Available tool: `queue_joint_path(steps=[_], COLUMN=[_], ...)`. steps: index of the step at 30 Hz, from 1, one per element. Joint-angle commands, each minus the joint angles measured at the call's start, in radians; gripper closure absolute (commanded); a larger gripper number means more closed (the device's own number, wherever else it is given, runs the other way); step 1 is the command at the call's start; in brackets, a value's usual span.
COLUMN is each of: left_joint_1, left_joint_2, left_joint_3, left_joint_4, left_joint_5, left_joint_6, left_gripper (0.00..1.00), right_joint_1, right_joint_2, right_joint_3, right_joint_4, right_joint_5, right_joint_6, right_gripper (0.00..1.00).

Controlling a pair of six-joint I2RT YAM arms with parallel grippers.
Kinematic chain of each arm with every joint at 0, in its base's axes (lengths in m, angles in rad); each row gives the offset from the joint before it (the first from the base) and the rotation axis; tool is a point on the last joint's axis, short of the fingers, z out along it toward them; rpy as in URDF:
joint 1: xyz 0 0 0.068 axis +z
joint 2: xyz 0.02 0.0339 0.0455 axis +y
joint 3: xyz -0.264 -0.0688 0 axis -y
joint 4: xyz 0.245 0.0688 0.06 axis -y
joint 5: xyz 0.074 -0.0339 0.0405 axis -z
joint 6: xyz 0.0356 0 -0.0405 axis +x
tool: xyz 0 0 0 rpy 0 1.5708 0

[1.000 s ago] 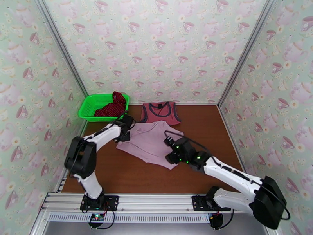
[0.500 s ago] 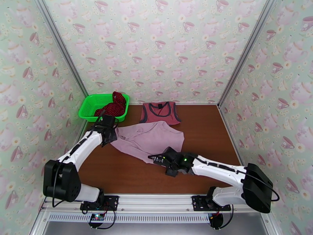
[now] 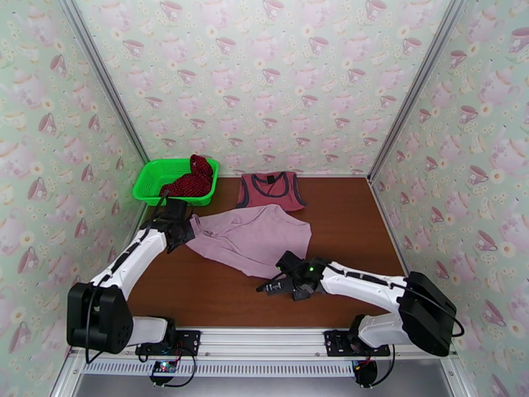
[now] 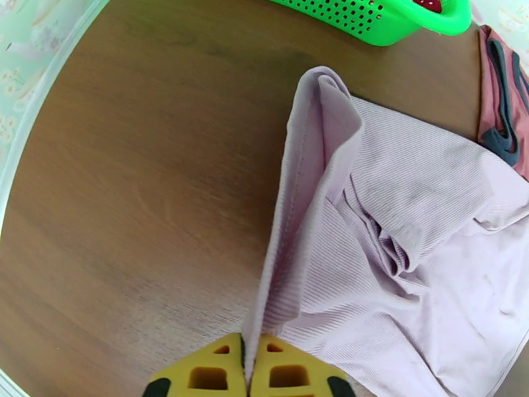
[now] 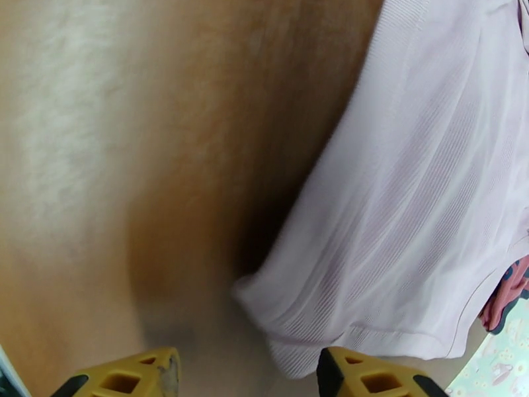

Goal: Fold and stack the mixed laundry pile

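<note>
Early going, by the look of things. Pale mauve-pink garment spread mid-tabletop, rumpled, with a raised ridge along its left edge. Left hand pressed together on that ridge, cloth pinched between the yellow fingers. Right hand held apart, low over bare wood just beside the garment's near corner, gripping nothing. Dusty-red tank top lying flat at the back of the tabletop, touching the pink piece's far edge. Dark-red dotted cloth bunched in the green mesh basket at back left. No stack anywhere. Left to do, judging from this: flatten and fold the pink piece, deal with the tank top, fetch and fold the dotted cloth, then pile all three.
</note>
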Motion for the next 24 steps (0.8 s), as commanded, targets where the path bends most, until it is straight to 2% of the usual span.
queue_joint_path(steps=[1, 5, 8, 11, 12, 15, 21, 24], left_joint_1=[0.011, 0.017, 0.025, 0.035, 0.037, 0.045, 0.068, 0.083], left_joint_2=[-0.014, -0.010, -0.010, -0.017, -0.025, -0.058, -0.209, -0.299], left_joint_3=[-0.025, -0.028, -0.029, -0.028, -0.026, 0.001, 0.119, 0.196], left_joint_4=[0.026, 0.031, 0.033, 0.037, 0.036, 0.010, -0.107, -0.170], left_joint_5=[0.037, 0.037, 0.041, 0.061, 0.074, 0.115, 0.216, 0.280], left_joint_6=[0.002, 0.006, 0.007, 0.004, 0.002, -0.004, -0.006, -0.005], left_gripper=[1.00, 1.00, 1.00, 1.00, 1.00, 1.00, 1.00, 1.00], right_joint_1=[-0.008, -0.020, -0.025, -0.027, -0.031, -0.059, -0.166, -0.232], right_joint_2=[0.053, 0.109, 0.139, 0.152, 0.143, 0.045, -0.375, -0.492], right_joint_3=[0.003, 0.019, 0.012, 0.006, 0.008, 0.030, 0.130, 0.228], right_joint_4=[0.075, 0.088, 0.118, 0.138, 0.136, 0.094, 0.034, -0.004], right_joint_5=[-0.029, -0.045, -0.043, -0.025, -0.016, -0.022, -0.046, -0.018], right_joint_6=[-0.053, -0.063, -0.063, -0.056, -0.052, -0.025, 0.052, 0.072], right_gripper=[0.41, 0.49, 0.68, 0.97, 1.00, 1.00, 1.00, 1.00])
